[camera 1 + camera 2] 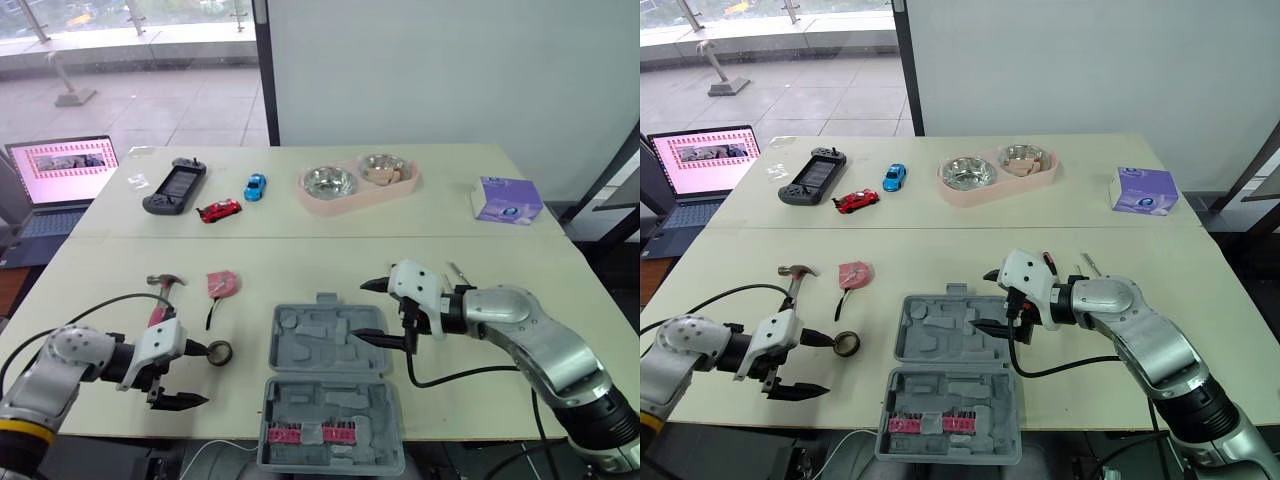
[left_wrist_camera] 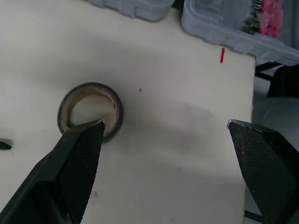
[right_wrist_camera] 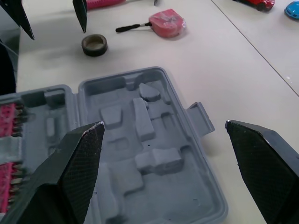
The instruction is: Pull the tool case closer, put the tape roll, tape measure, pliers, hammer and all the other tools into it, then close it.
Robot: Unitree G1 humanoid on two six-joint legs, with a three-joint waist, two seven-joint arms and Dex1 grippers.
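The grey tool case (image 1: 330, 345) lies open at the table's front middle, its lid (image 1: 332, 436) toward me with pink bits inside. My right gripper (image 1: 368, 311) hangs open over the case's right rim with nothing between its fingers. Left of the case lies the dark tape roll (image 1: 219, 352). My left gripper (image 1: 193, 375) is open beside it, and one fingertip (image 2: 93, 128) sits at the roll's (image 2: 90, 111) rim. Farther back are the pink-handled hammer (image 1: 163, 295) and the pink tape measure (image 1: 223, 284). A small tool (image 1: 455, 272) is partly hidden behind my right arm.
At the table's back stand a pink double bowl (image 1: 358, 182), a black game controller (image 1: 174, 186), a red toy car (image 1: 219, 210), a blue toy car (image 1: 255, 185) and a purple box (image 1: 507, 200). A laptop (image 1: 60, 175) sits off the table's left.
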